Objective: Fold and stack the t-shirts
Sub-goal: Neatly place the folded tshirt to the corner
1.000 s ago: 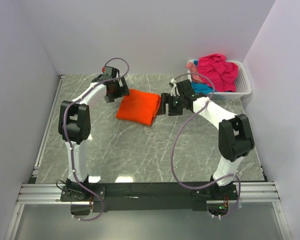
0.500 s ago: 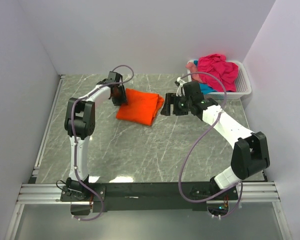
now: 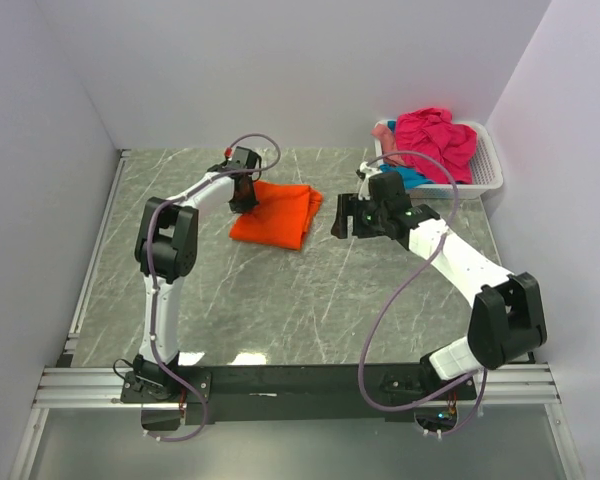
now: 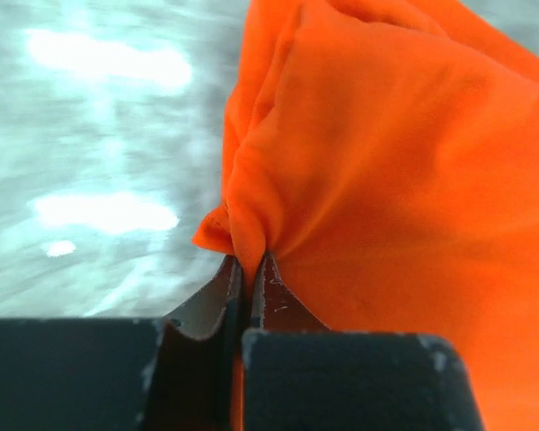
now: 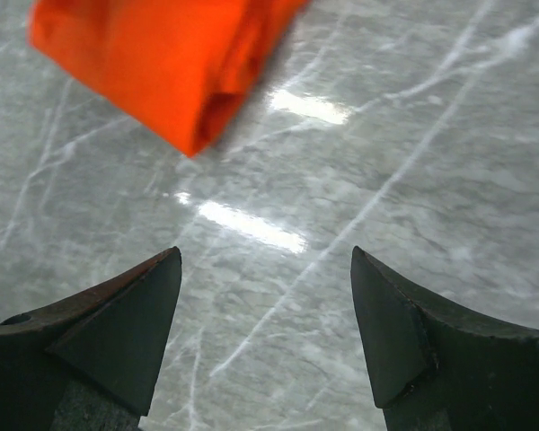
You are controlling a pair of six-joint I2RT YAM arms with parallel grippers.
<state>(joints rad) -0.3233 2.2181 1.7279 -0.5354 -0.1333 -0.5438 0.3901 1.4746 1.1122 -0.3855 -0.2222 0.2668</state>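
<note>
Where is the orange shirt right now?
In the top view the folded orange shirt lies far-centre on the table, its left edge pinched in the left pincer; the open right pincer is off its right edge.

The near half of the desk (image 3: 280, 300) is free. The orange shirt (image 3: 277, 214) blocks the far middle, and the basket (image 3: 494, 170) (heaped with shirts (image 3: 435, 140)) fills the far right corner.
</note>
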